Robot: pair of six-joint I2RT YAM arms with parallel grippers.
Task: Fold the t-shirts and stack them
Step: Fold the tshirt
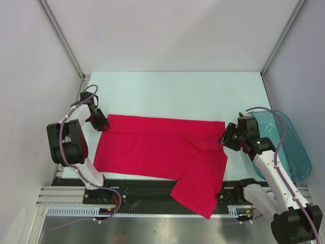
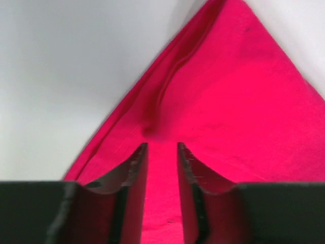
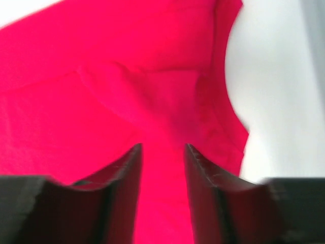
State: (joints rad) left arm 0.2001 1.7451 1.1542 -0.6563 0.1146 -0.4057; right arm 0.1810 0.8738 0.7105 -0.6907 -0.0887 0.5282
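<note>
On the pale table (image 1: 172,96), a single red t-shirt (image 1: 157,150) lies spread as a wide band from left to right. One flap (image 1: 195,195) runs off toward the near right and drapes over the table's near edge, across the arms' mounting rail (image 1: 137,184). The left gripper (image 1: 100,122) sits at the shirt's far-left corner and the right gripper (image 1: 227,137) at its far-right corner. The teal bin (image 1: 297,152) stands beyond the right arm, apart from the cloth.

Both wrist views show the jaws a little apart, with red cloth visible through the gap and beyond the fingers (image 2: 134,173). Neither pair is seen pinching a fold; whether the tips touch the fabric cannot be told.

Judged from this layout, the step in hand is a fold worked from the two far corners, and the task is at an early stage, with no stack in view. To do it well, each gripper should take its corner deep enough to catch every layer there. The left wrist view shows a creased ridge (image 2: 170,86) running toward that corner. Both grippers should close together, then carry the corners at equal height and pace, keeping the far edge taut so that it lands straight. The draped flap is the main hazard: it may drag or snag on the rail, and is best brought onto the table first.
</note>
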